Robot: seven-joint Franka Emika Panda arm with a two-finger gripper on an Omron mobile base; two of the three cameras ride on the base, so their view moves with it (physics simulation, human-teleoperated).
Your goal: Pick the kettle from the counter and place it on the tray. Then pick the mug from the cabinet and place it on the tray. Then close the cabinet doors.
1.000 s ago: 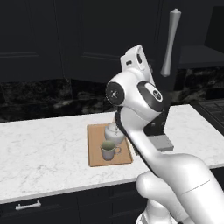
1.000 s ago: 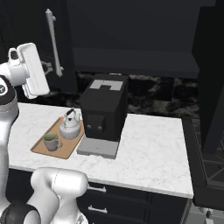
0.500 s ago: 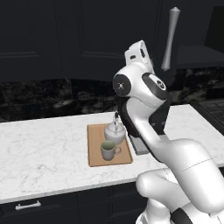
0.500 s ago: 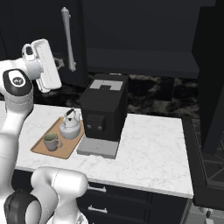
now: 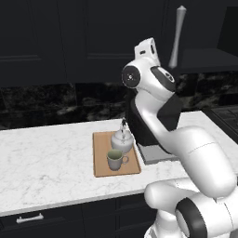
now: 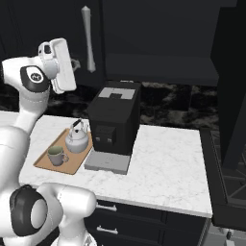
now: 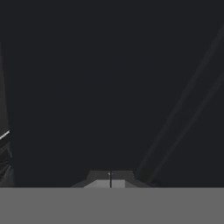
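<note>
The white-silver kettle point(image 5: 122, 140) point(image 6: 77, 140) and the pale green mug point(image 5: 115, 159) point(image 6: 56, 155) both stand on the wooden tray point(image 5: 100, 170) point(image 6: 73, 164) on the marble counter point(image 5: 46, 162) point(image 6: 163, 163). My gripper point(image 7: 110, 179) is shut on nothing, raised high above the tray against a near-black cabinet door point(image 7: 109, 87). That left door's silver bar handle point(image 5: 176, 38) point(image 6: 87, 39) hangs just right of my hand point(image 6: 59, 65). The cabinet's inner shelf point(image 6: 158, 72) point(image 5: 204, 59) shows open. A second dark door point(image 6: 231, 81) stands swung out at the right.
A black coffee machine point(image 6: 114, 124) stands right beside the tray, partly hidden by my arm in the left base view. Dark drawers with silver pulls point(image 5: 29, 217) point(image 6: 105, 207) run under the counter. A cooktop point(image 6: 230, 182) lies at the far right.
My hand has swung to the right at cabinet height, and the left door's handle has moved right with it. Kettle, mug and tray have not moved.
</note>
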